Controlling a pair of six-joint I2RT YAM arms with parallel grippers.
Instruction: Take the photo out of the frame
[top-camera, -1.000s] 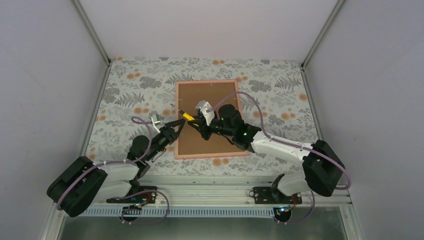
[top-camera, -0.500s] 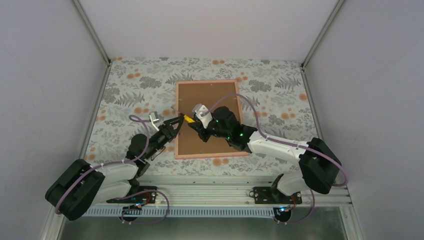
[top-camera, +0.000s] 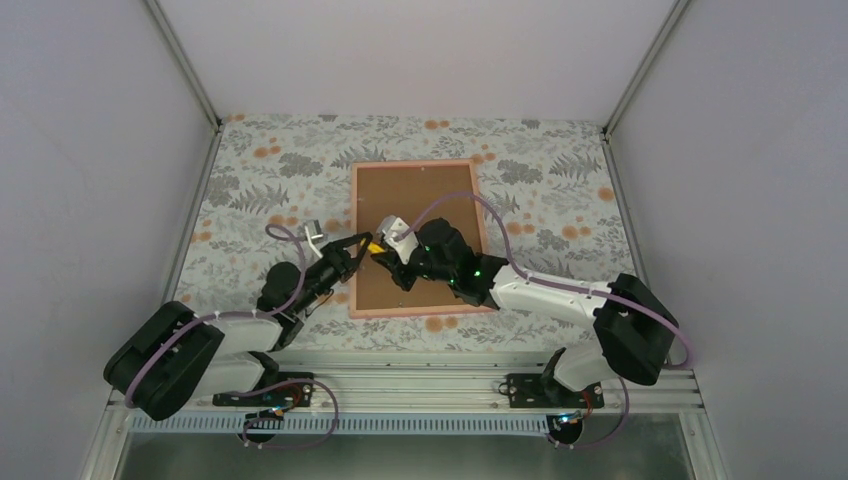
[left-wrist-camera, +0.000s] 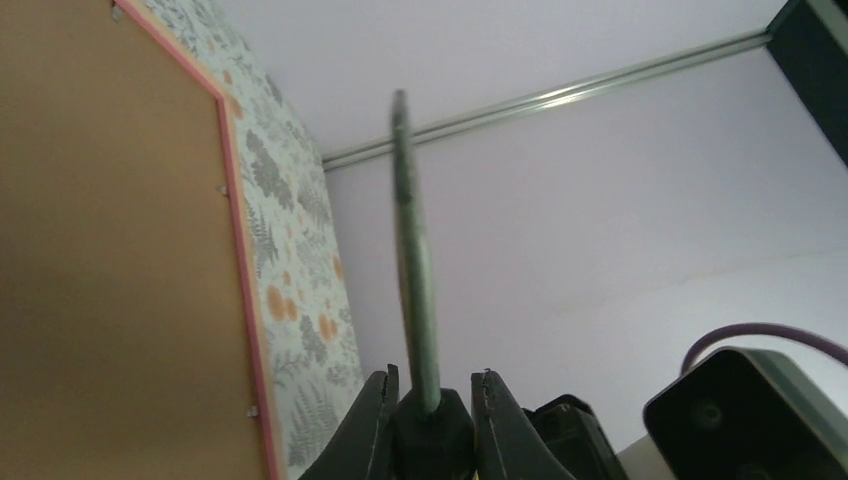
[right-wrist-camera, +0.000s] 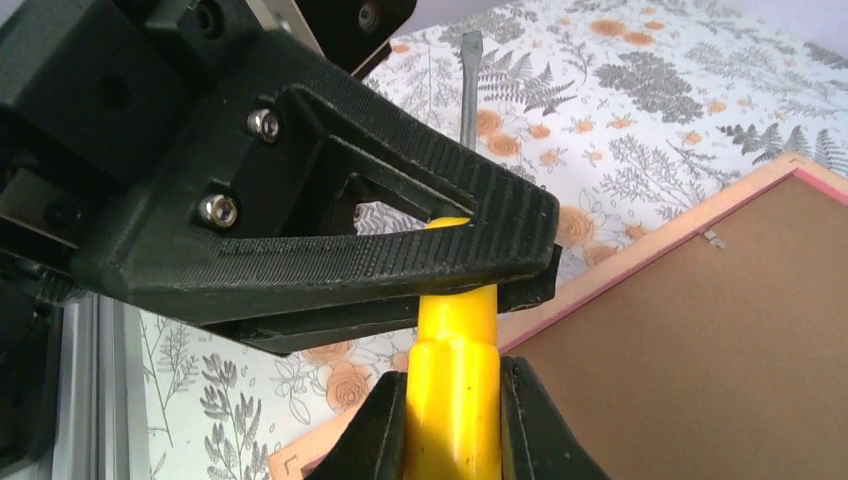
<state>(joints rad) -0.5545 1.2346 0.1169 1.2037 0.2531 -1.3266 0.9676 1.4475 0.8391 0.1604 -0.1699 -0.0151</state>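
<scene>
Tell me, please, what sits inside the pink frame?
Only the brown backing panel fills the frame; any photo beneath it is covered from view.

Plain white walls, floral-patterned tabletop

A fern-and-flower patterned table carries the pink frame, lying flat, brown backing panel up.

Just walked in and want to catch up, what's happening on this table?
The right gripper holds a yellow-handled screwdriver by its handle near the left edge of the pink frame, and the left gripper is clamped on it just ahead. The frame lies face down with its brown backing in place, so the photo is not out yet.
</scene>
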